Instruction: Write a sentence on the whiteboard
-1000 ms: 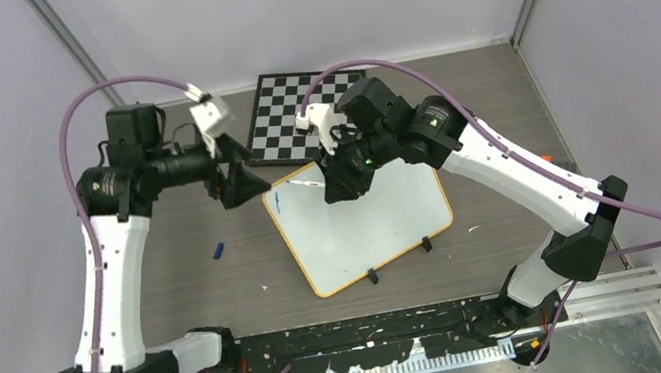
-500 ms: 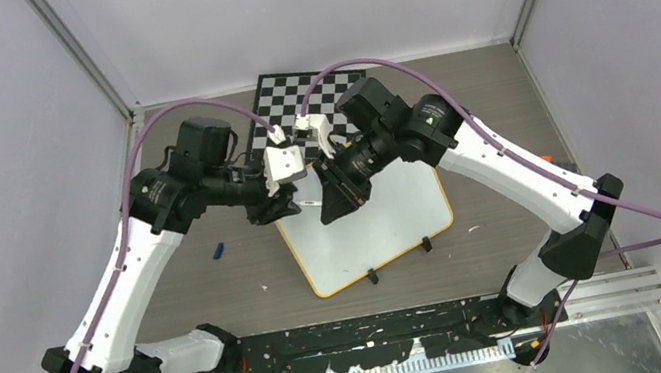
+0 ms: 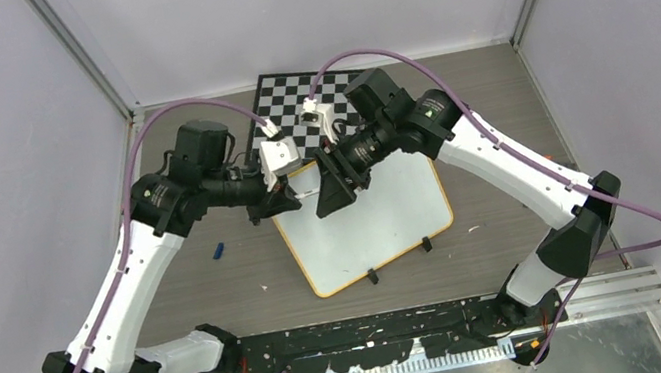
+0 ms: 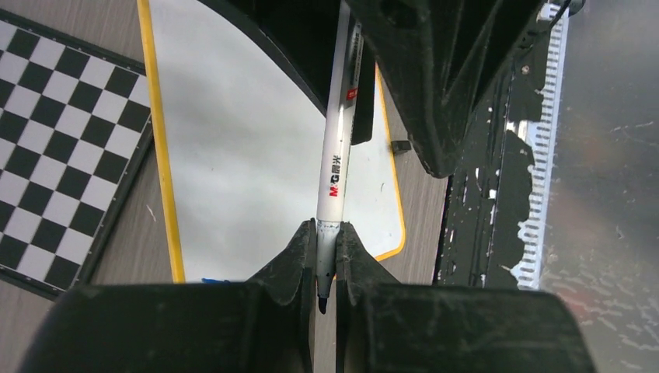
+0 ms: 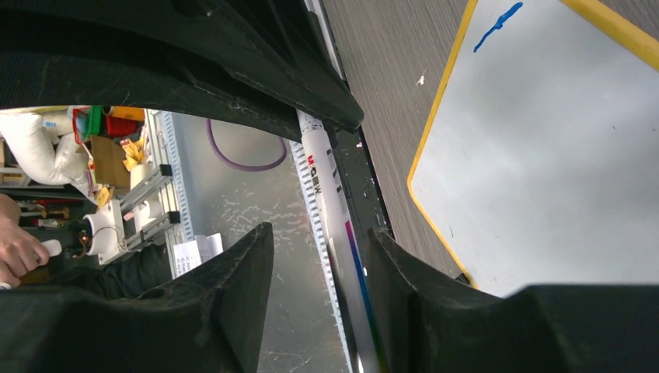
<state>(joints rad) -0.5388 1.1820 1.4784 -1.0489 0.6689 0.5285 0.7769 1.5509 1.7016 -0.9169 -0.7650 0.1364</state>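
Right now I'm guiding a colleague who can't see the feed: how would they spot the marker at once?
Find the orange-rimmed whiteboard mid-table. Above its far left corner the left gripper and right gripper meet; the marker bridges them, tip end in the left one. It is a slim white pen with red-and-black lettering, unlike the blue scrap left of the board.

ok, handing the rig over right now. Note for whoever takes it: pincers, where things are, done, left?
Left pincer: shut on the marker just behind its bare nib.
Right pincer: looks open, fingers around the marker's other end, gap on one side.
Whiteboard lies flat on the table next to the chessboard; the marker is held over its far left corner.
Done: one short blue stroke near a board corner.
Left: the whole sentence. The marker likely has to end up in one pincer first, nib down.
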